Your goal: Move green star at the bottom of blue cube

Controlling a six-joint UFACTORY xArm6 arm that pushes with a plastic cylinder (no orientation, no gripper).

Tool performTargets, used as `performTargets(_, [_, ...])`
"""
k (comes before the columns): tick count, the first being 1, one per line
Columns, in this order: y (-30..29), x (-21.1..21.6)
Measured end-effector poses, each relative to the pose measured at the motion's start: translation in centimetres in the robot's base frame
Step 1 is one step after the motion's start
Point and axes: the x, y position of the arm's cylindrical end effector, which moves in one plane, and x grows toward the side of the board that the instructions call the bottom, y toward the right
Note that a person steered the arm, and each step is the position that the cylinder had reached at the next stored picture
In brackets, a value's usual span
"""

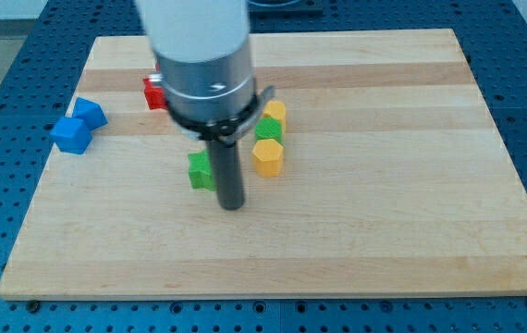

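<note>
The green star (201, 171) lies near the board's middle, partly hidden by my rod. My tip (233, 205) rests on the board just right of and slightly below the star, touching or nearly touching it. The blue cube (71, 135) sits at the board's left edge, with a second blue block (90, 113) just above and right of it. The star is far to the right of the blue cube.
A red block (154, 92) peeks out left of the arm near the top. A green block (268, 129) sits between two yellow blocks, one above (275, 112) and one below (268, 157), right of my rod. The wooden board (384, 231) lies on a blue perforated table.
</note>
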Motion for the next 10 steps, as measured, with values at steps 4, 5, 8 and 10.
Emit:
performTargets(4, [-8.2, -0.2])
performTargets(5, [-4.6, -0.5])
performTargets(8, [-8.1, -4.9])
performTargets(10, [-16.9, -4.5])
